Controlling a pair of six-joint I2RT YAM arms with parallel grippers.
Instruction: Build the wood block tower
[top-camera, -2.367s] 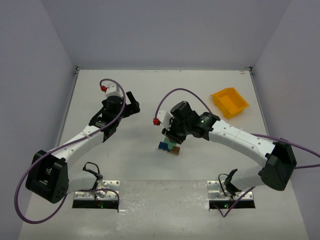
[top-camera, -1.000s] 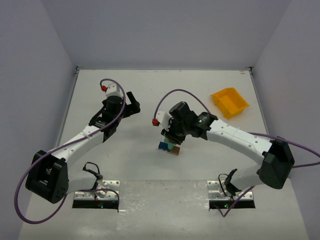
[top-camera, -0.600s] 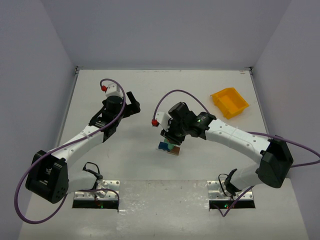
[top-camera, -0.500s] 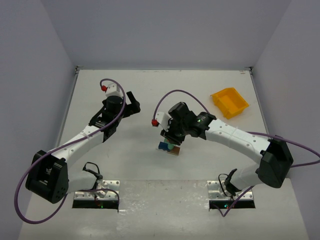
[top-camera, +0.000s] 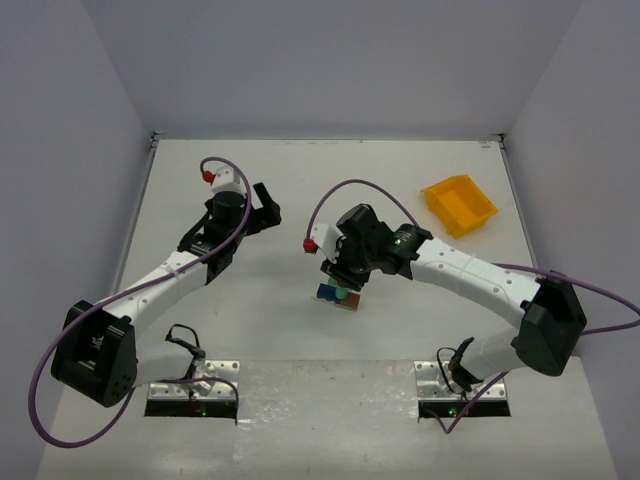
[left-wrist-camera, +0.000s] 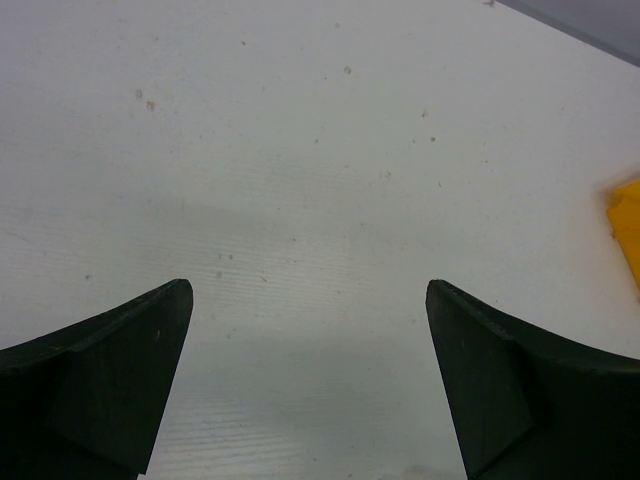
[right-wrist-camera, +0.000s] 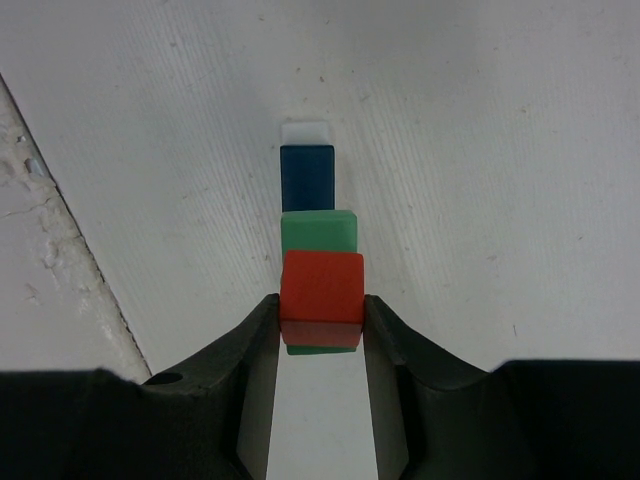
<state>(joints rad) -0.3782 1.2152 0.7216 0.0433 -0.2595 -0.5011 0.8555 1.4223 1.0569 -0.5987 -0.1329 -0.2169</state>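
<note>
My right gripper (right-wrist-camera: 320, 312) is shut on a red block (right-wrist-camera: 321, 285) and holds it right over a mint green block (right-wrist-camera: 319, 230). I cannot tell whether the two touch. A blue block (right-wrist-camera: 307, 177) lies just beyond the green one. In the top view the right gripper (top-camera: 343, 277) hangs over the small cluster at the table's middle: blue (top-camera: 326, 292), mint green (top-camera: 340, 296) and brown (top-camera: 350, 304). The red block is hidden there. My left gripper (top-camera: 266, 207) is open and empty over bare table at the left, and its wrist view (left-wrist-camera: 308, 290) shows wide-apart fingers.
A yellow plastic bin (top-camera: 459, 205) stands at the back right, and its edge shows in the left wrist view (left-wrist-camera: 628, 232). The right arm's purple cable (top-camera: 360, 184) arcs above the cluster. A seam in the table top runs close to the blocks.
My right gripper has hardly moved with the red block in it. The left arm has not moved.
</note>
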